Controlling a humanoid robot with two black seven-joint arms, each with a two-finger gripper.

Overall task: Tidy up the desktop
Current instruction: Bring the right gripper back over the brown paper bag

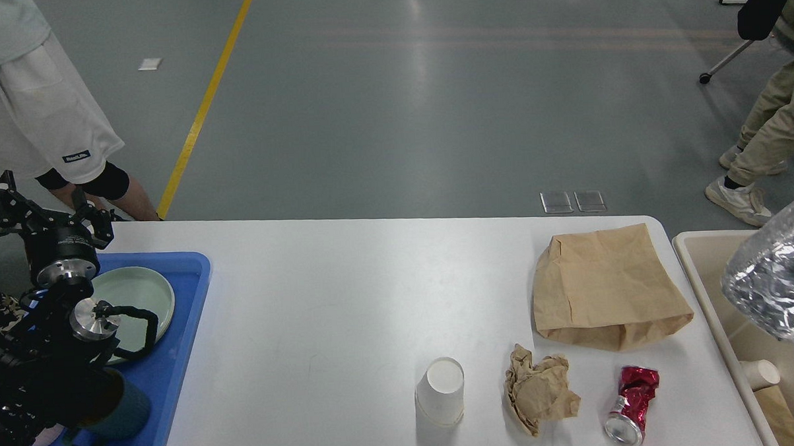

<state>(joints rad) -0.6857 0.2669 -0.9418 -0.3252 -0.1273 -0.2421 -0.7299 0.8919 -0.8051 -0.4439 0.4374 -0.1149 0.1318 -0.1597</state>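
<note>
- Desk (320,298): white top filling the lower half of your view, its far edge running across from 9 to 3 o'clock.
- Left tool (46,212): at 9 o'clock, raised over the desk's left end at the far edge of the tray; its dark fingers (0,207) stand spread apart with nothing between them.
- Right tool: you cannot see it in this view.
- Tray (189,322): blue, at the desk's left end, 8 o'clock; it carries a pale green plate (138,295) and, nearer you, a dark green cup (123,407), both partly hidden by your left arm.
- Bag (607,285): brown paper, lying flat at 3 o'clock.
- Paper cup (440,391): white, upside down, at 6 o'clock.
- Wad (538,390): crumpled brown paper, just right of the paper cup.
- Can (631,403): crushed, red, at 5 o'clock, right of the wad.
- Bin (702,265): beige, beside the desk's right edge; crumpled clear plastic shows above it.
</note>
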